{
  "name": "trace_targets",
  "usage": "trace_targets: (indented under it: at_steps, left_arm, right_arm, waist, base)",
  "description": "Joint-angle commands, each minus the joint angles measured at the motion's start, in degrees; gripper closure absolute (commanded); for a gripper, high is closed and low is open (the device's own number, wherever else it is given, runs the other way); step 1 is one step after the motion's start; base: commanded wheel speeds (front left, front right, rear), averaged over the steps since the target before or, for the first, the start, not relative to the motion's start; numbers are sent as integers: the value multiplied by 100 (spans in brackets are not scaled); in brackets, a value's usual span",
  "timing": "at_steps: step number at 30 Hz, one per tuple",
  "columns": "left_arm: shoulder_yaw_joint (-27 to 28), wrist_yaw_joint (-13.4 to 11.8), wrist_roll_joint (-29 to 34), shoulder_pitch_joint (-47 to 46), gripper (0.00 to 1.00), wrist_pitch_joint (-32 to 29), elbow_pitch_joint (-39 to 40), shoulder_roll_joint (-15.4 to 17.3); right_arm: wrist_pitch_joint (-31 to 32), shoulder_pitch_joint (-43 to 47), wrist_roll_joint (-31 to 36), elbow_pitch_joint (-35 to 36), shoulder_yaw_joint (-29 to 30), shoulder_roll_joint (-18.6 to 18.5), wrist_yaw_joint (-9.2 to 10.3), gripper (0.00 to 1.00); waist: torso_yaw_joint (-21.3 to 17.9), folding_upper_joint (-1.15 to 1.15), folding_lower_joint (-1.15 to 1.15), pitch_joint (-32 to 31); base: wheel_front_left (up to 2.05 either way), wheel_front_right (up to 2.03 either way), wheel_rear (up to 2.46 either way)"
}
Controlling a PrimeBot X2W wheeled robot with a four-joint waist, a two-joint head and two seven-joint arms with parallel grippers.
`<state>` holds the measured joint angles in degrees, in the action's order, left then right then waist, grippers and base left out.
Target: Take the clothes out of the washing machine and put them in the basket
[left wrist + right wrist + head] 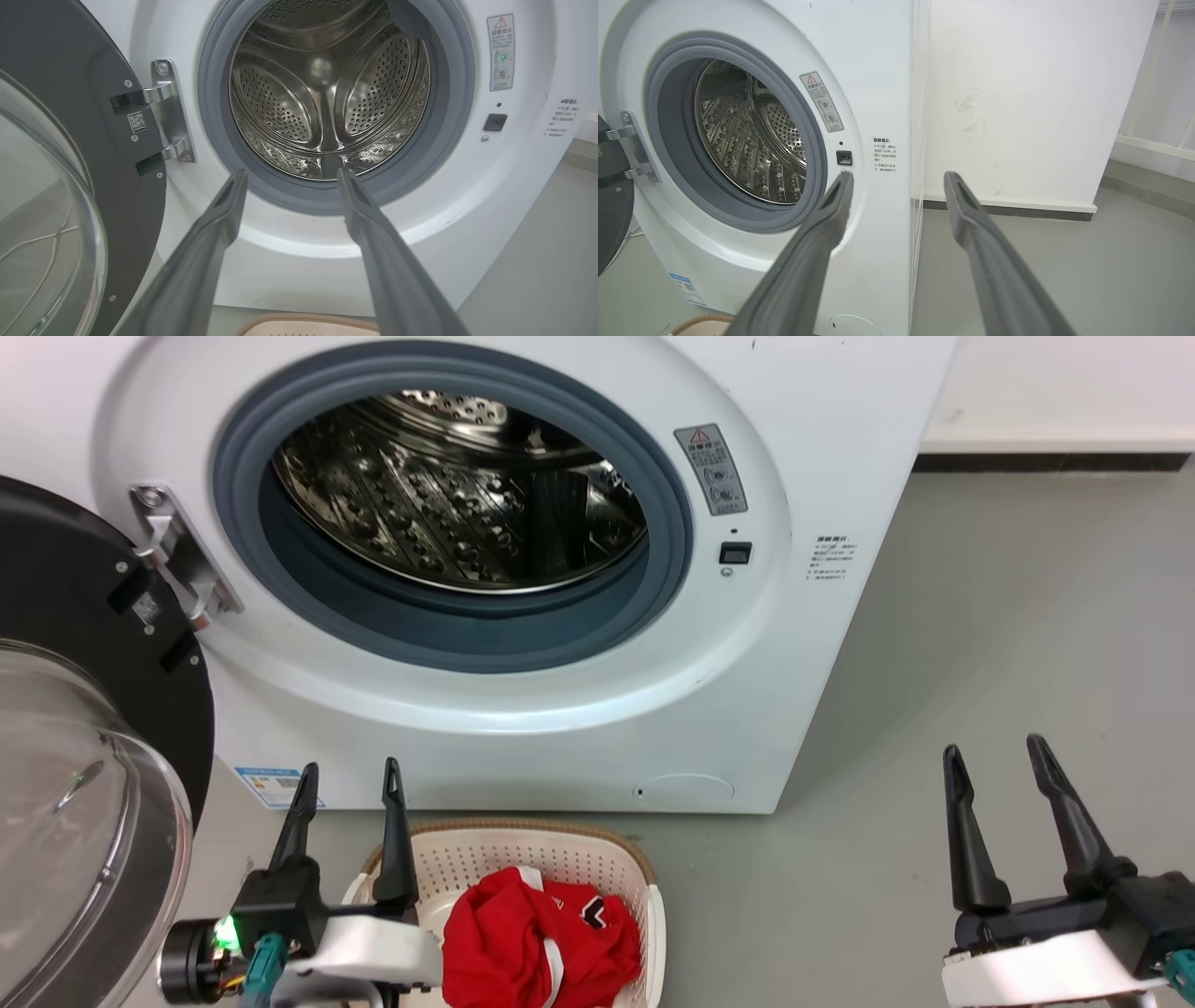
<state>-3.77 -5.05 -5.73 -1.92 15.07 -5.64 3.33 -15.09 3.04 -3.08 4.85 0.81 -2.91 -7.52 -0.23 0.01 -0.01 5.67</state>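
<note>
Clothes (537, 943) lie in a crumpled red heap inside the basket (523, 859). White trim and a small black-and-white mark show on top. The basket stands on the grey floor (980, 663) just in front of the washing machine (794, 644), under the round opening and close to the machine's lower front edge.

The door (84, 803) hangs wide open on its hinge (177, 560) at the left. Its bulging glass crowds that side, near the left gripper (350, 767). To the right of the machine the floor runs open as far as the white wall (1017, 93). The grey rubber ring (448, 635) frames the drum (439, 495), whose perforated steel shows right to its back in the left wrist view.

The basket's near end is cut off by the bottom of the head view. The left gripper's body covers its left side and the clothes hide its floor. The door runs off the left edge, so its outer rim cannot be seen.

The left gripper has its two fingers spread apart, holding nothing. Seen from the head, the right-hand finger crosses the basket's left rim, though I cannot tell whether it touches. The right gripper (993, 747) hangs over the open floor, well apart from the basket. Its fingers are likewise spread and it holds nothing.
</note>
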Motion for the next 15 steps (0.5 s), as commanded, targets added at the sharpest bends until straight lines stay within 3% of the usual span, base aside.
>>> trace_targets:
  at_steps: [1,15]
  left_arm:
    - [39,-33,88,185,0,14,205,-17]
    - [118,-11,198,752,0,15,387,-47]
  right_arm:
    - [-11,122,-38,0,-6,5,6,0]
    - [-11,449,-148,-44,-4,6,6,0]
  waist:
    - [3,-1,1,-143]
    - [-45,-1,1,-467]
  base:
    - [0,0,0]
    - [0,0,0]
